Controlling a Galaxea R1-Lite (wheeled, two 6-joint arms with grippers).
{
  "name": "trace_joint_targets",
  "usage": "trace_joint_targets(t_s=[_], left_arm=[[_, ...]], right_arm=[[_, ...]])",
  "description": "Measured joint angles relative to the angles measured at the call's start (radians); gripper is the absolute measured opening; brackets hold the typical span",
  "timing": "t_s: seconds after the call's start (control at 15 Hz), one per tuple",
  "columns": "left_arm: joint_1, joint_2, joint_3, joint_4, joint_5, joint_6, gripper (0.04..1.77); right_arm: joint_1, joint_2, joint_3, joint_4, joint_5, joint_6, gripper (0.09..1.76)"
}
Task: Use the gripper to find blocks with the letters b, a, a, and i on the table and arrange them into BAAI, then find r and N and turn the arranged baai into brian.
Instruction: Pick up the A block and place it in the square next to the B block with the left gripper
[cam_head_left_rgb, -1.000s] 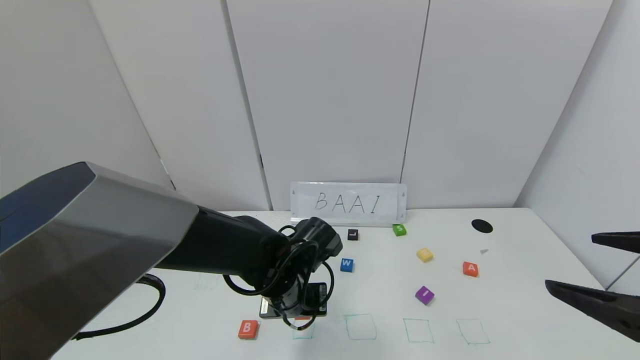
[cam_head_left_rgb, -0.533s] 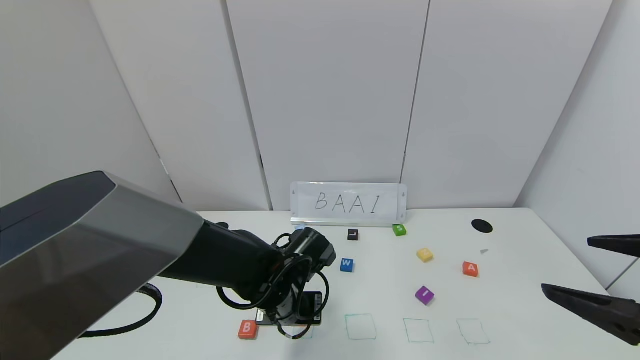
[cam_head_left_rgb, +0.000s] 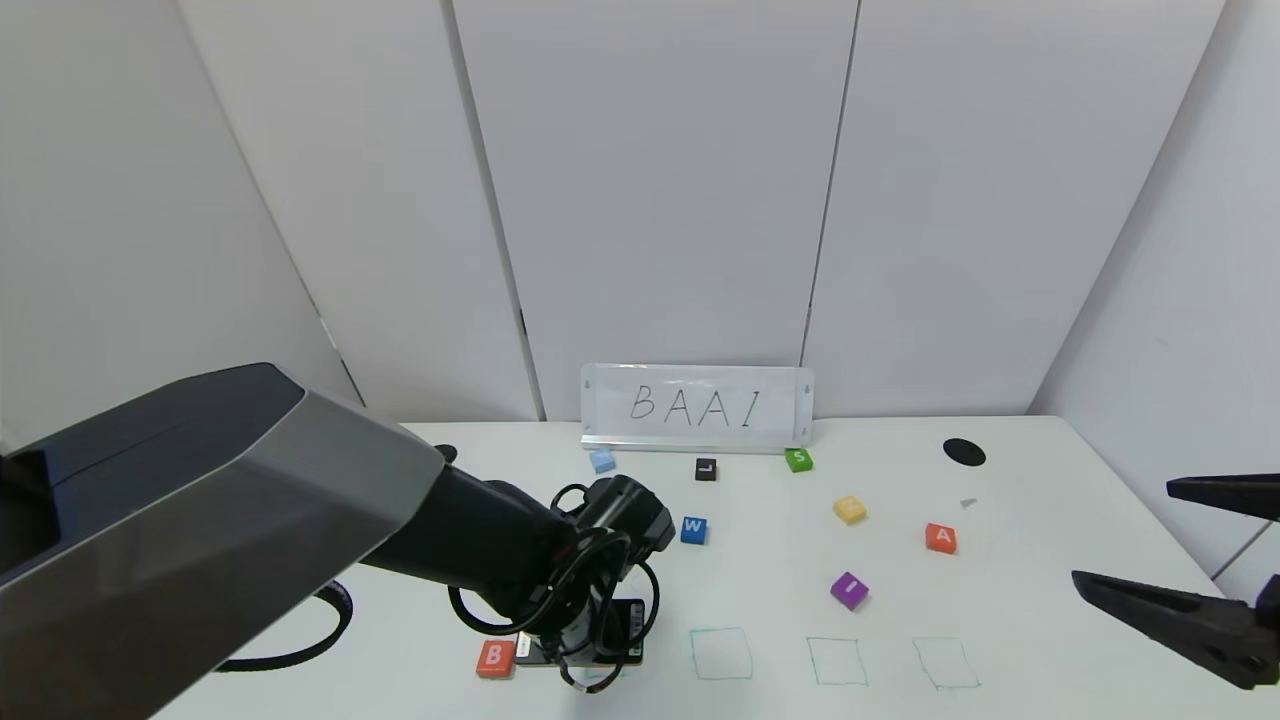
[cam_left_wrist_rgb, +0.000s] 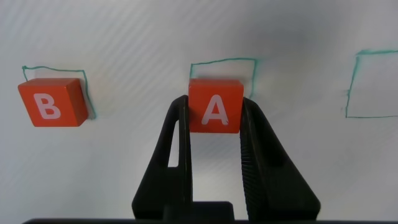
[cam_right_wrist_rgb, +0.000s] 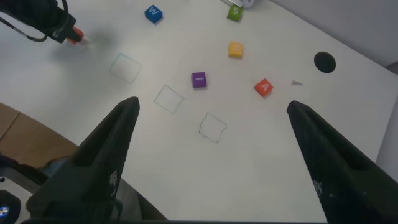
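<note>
1. The B block (cam_head_left_rgb: 496, 658) lies on the tabletop (cam_head_left_rgb: 1010, 600), at the leftmost outline.
2. The left gripper (cam_left_wrist_rgb: 214, 134), clamped on an A block (cam_left_wrist_rgb: 215, 105), has descended over the last second onto the second outline (cam_left_wrist_rgb: 222, 62); release appears imminent.
3. The I block (cam_head_left_rgb: 849, 589) and second A block (cam_head_left_rgb: 940, 537) await pickup.
4. The right gripper (cam_head_left_rgb: 1200, 560) hangs at the right edge, jaws apart.

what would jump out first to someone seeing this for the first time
The big left arm fills the near left of the table, its left claw clamped on an orange-red A block by the second green square, next to the B block. Behind stands a white sign reading BAAI, with coloured letter blocks scattered before it. The right claw hangs open, idle, at the right edge.
</note>
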Motion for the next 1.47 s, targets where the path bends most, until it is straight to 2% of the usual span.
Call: trace_joint_targets(t_s=[0.2, 0.47, 1.47], left_arm=[[-0.003, 0.009, 0.004, -0.069, 0.005, 0.001, 0.51], [-0.02, 0.022, 0.019, -0.089, 0.055, -0.001, 0.51], [-0.037, 0.036, 0.036, -0.093, 0.057, -0.001, 0.51]], right_arm=[[0.005, 0.004, 0.002, -0.001, -0.002, 0.0, 1.71], [0.006, 0.007, 0.004, -0.002, -0.002, 0.0, 1.71], [0.018, 0.011, 0.013, -0.007, -0.002, -0.001, 1.71]])
